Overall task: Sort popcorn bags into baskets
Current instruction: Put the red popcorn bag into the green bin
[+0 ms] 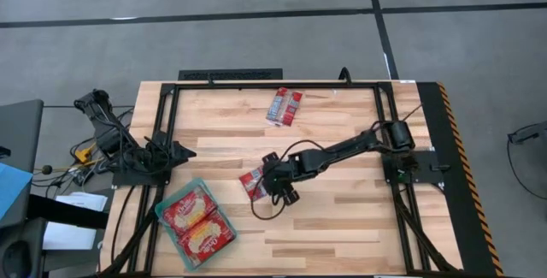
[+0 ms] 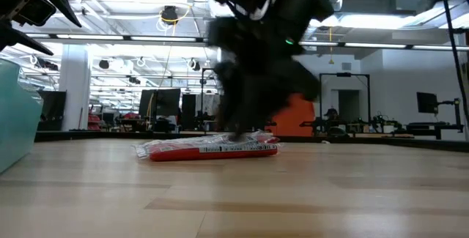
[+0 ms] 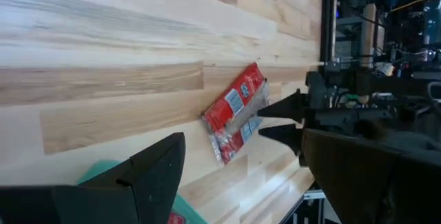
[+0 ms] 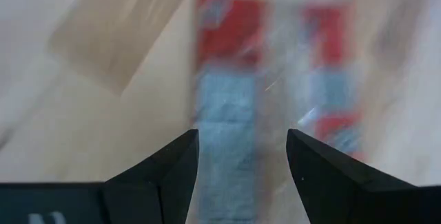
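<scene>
Right gripper: it is in the middle of the high view, right over a red popcorn bag. Its two fingers are apart and hold nothing.
Bag under it: the bag lies flat on the counter. In the right wrist view the popcorn bag sits straight ahead, past the gap between the fingers. It looks like two narrow red strips side by side, running away from the fingers.
Long side: in the left wrist view the popcorn bag lies slanted, and the right gripper's tips are at one of its long edges.
Other bag: a second red bag lies alone near the top middle of the high view, well apart.
Basket: it is at the lower left of the high view. Two square red bags lie in it side by side.
Nearer arm: the right arm is nearest this bag. The left gripper waits at the left, just above the basket, fingers apart.
Room: bare wood lies between the bag and the basket, so I think the way across is free.
Edges: the bag is far from every counter edge.
</scene>
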